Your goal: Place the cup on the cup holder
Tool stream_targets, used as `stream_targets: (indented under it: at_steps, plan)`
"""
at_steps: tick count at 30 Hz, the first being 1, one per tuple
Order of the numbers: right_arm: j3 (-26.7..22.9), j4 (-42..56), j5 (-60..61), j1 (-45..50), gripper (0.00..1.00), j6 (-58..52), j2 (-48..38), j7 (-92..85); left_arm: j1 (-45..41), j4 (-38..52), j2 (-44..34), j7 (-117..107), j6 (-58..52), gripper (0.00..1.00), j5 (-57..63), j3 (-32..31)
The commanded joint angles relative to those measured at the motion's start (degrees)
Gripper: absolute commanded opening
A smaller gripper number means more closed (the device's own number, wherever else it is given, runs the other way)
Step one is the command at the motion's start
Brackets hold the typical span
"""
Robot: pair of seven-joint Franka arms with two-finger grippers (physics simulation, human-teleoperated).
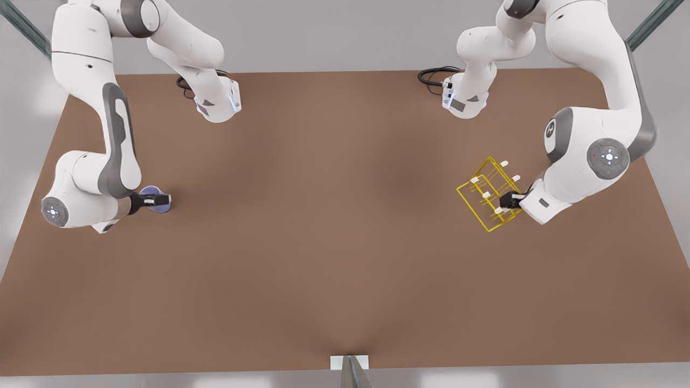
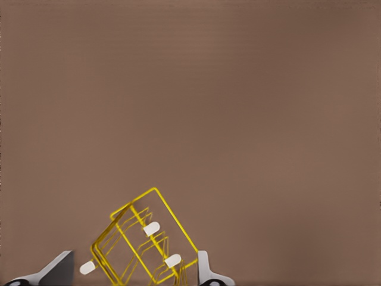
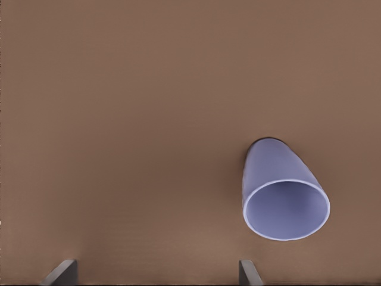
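The right gripper (image 1: 159,200) is spread open above the cup (image 1: 153,193) for grasping, while the left gripper (image 1: 509,200) is opened over the cup holder (image 1: 488,195) for steadying.

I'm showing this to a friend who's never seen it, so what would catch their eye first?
Probably the thin yellow wire rack with white-tipped prongs at the front view's right, with the left gripper open around it. Next, the small lavender-blue tapered cup at the front view's left on the brown table, under the open right gripper.
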Motion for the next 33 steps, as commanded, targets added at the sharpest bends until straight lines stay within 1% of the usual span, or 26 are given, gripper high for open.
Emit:
stream_targets:
  at_steps: [1, 3, 7, 8, 11, 15, 23, 29, 30, 31, 32, 33]
  plan:
    - [0.5, -1.2, 0.1, -0.1, 1.0, -4.3, 0.2, -4.9, 0.0, 0.3, -0.9, -1.6, -1.7, 1.0, 0.1, -0.2]
    - [1.0, -4.3, -0.6, -0.1, 1.0, -0.1, 0.4, -4.9, 0.0, 0.3, -0.9, -0.9, -2.0, 1.0, 0.2, 0.0]
    - [0.6, -8.4, -6.1, -0.2, 1.0, 6.0, 0.0, -4.8, 0.0, 0.5, -1.4, -1.3, -2.0, 1.0, 2.6, -0.2]
    - [0.5, -9.7, -7.1, -0.3, 1.0, 8.4, -0.2, -4.8, -0.1, 0.5, -2.6, -1.5, -2.1, 1.0, 2.6, -0.4]
    - [0.3, -11.9, -9.6, -0.3, 1.0, 13.6, -0.8, -4.8, -0.1, 0.5, -2.3, -1.6, -2.0, 1.0, 2.2, -0.5]
    - [-0.2, -13.5, -13.3, -0.3, 1.0, 17.6, -1.1, -4.9, -0.1, 1.4, -2.0, -1.7, -2.5, 1.0, 0.8, -0.2]
    - [-0.2, -17.7, -12.9, -0.7, 1.0, 24.8, -1.4, -4.4, -0.1, 1.1, -1.3, -1.6, -2.2, 1.0, 1.1, -0.6]
    - [-1.5, -21.0, -12.9, -0.8, 1.0, 30.1, -0.9, -4.4, -0.2, 1.0, -1.2, -1.7, -2.0, 1.0, 1.1, -0.6]
    - [-1.5, -20.9, -12.9, -0.8, 0.81, 30.5, -0.9, -4.4, -0.2, 1.0, -1.2, -1.7, -2.1, 1.0, 1.1, -0.6]
    - [-1.7, -20.7, -12.6, -0.8, 0.52, 30.5, -1.0, -4.4, -0.2, 0.9, -1.2, -1.7, -2.0, 1.0, 1.1, -0.8]
    - [-1.7, -20.7, -12.5, -0.8, 0.25, 30.5, -1.0, -4.4, -0.2, 0.8, -1.1, -1.8, -2.0, 1.0, 1.1, -0.8]
    - [-2.3, -20.2, -12.4, -0.9, 0.21, 30.4, -1.0, -4.4, -0.2, 0.8, -1.1, -1.8, -2.0, 1.0, 1.1, -0.8]
